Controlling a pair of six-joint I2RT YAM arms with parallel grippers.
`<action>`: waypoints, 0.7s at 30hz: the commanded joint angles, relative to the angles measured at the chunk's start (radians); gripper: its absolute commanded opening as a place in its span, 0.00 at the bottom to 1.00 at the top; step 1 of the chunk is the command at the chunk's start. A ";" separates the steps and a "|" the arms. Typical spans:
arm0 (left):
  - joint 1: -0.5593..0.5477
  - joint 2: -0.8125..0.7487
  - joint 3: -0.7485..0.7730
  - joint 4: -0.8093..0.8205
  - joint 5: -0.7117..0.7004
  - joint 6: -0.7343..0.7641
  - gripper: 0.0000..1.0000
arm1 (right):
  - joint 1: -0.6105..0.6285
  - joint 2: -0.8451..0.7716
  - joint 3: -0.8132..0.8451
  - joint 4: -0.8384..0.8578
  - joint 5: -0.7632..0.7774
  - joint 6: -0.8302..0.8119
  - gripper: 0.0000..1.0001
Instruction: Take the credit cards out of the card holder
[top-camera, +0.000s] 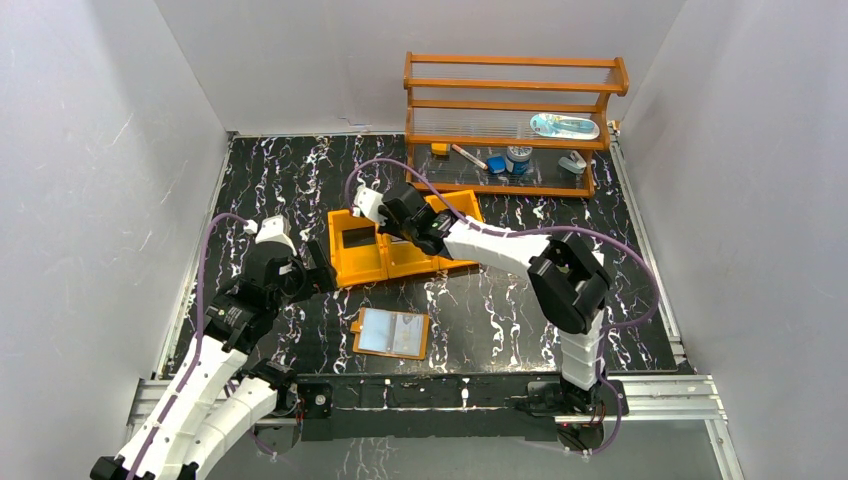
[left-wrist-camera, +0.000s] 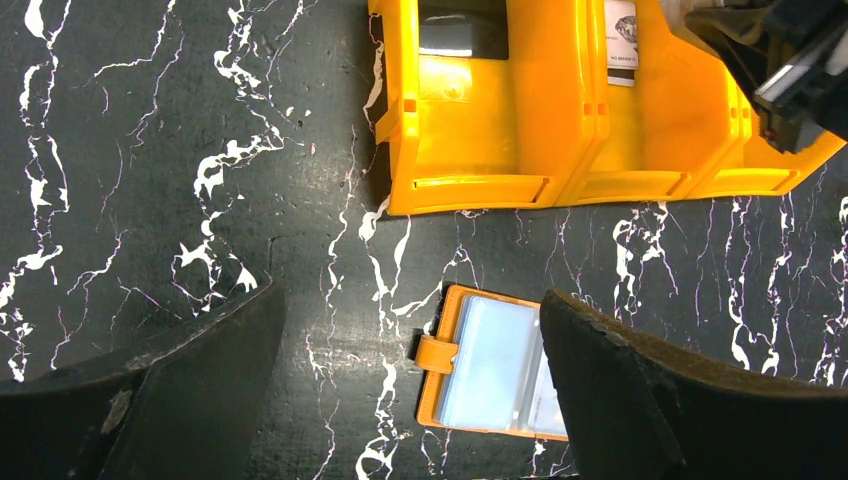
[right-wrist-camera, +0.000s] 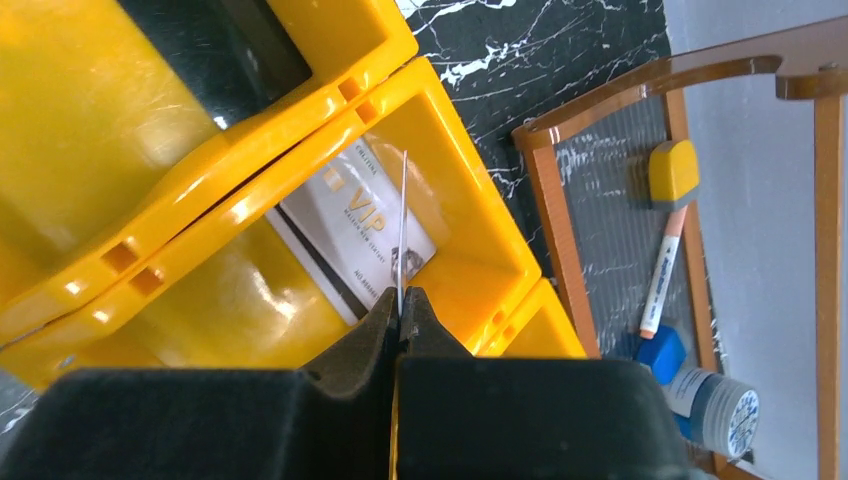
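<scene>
The card holder (top-camera: 391, 333) lies open on the table near the front, pale blue pockets up; in the left wrist view (left-wrist-camera: 495, 365) its snap tab points left. My right gripper (right-wrist-camera: 402, 300) is shut on a thin credit card (right-wrist-camera: 402, 230), seen edge-on, above the middle compartment of the orange tray (top-camera: 455, 215). A white card with a dark stripe (right-wrist-camera: 350, 235) lies in that compartment. A dark card (top-camera: 357, 238) lies in the left compartment. My left gripper (left-wrist-camera: 412, 350) is open and empty, hovering left of the tray above the table (top-camera: 322, 268).
A wooden shelf rack (top-camera: 510, 120) stands at the back right with a marker (right-wrist-camera: 665, 270), blue items and a small jar. White walls enclose the black marbled table on the left, back and right.
</scene>
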 joint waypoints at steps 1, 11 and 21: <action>0.004 -0.026 0.011 -0.016 -0.032 0.004 0.98 | -0.003 0.047 0.053 0.097 0.034 -0.107 0.01; 0.008 -0.126 -0.002 -0.016 -0.084 -0.010 0.98 | -0.004 0.119 0.066 0.139 0.086 -0.258 0.01; 0.016 -0.137 -0.002 -0.015 -0.093 -0.013 0.98 | -0.005 0.174 0.053 0.176 0.130 -0.301 0.05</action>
